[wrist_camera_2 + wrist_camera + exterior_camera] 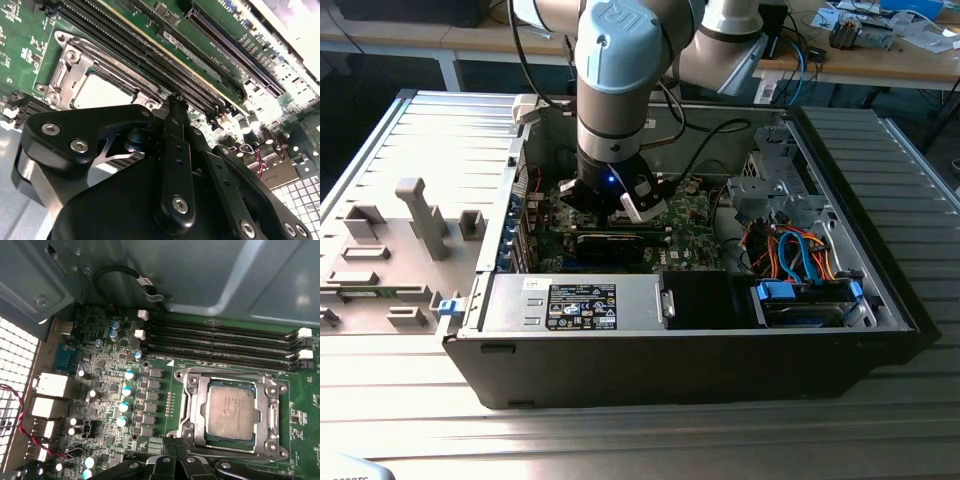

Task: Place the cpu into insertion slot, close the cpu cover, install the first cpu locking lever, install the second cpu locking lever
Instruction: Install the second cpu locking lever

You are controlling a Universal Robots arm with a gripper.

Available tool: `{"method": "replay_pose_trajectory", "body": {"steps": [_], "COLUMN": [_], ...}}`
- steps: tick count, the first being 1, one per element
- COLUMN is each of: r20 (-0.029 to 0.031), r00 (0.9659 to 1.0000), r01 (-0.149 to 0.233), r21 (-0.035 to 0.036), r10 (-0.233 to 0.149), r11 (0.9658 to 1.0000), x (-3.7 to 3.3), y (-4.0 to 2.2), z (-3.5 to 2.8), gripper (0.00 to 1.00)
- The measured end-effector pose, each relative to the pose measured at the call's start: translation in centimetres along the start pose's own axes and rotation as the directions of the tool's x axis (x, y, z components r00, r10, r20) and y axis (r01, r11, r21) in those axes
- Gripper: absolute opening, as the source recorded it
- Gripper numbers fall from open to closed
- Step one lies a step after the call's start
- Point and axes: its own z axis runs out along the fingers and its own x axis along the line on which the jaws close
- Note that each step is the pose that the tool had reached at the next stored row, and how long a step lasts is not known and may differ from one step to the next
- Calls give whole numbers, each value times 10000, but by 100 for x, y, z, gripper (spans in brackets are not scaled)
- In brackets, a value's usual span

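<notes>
1. Black end effector [172, 107] links fill the foreground in the second wrist view; its fingers meet at one tip, clenched, with nothing between them.
2. That tip hangs just beside the cover [227, 412] edge of the slot [187, 390] in the first wrist view.
3. Cpu [231, 411] lies seated in the slot, its grey top showing through the cover's cut-out.
4. Memory slots [220, 345] run alongside on the green board [165, 390].
5. Seen from outside, the arm [615, 90] reaches down into the open case [700, 350] on the counter [620, 440].

Dull silver-grey cpu [231, 412], silvery cpu cover [192, 405], green board [165, 390], black tool [172, 107].
</notes>
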Motion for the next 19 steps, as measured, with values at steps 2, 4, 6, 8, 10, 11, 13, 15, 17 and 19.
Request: {"method": "replay_pose_trajectory", "body": {"steps": [2,4,6,8,10,11,13,15,17,19], "r20": [-5,-18,-31,-43,-63,-69,-80,-84,-87,-86], "r00": [10000,9999,9998,9996,9992,9991,9990,9989,9989,9989], "r01": [55,102,190,283,385,407,446,455,455,458], "r21": [-42,-42,-80,-122,-145,-145,-143,-106,-26,5], "r10": [-55,-102,-191,-283,-386,-408,-448,-456,-455,-458], "r11": [10000,9999,9998,9995,9992,9991,9989,9989,9990,9990], "x": [2,3,1,0,-1,-2,-1,-2,0,1], "y": [-4,-6,-8,-4,-2,-1,-2,-2,0,2], "z": [19,27,38,49,66,70,76,79,75,58], "gripper": [11,11,11,11,11,11,11,11,11,11]}}
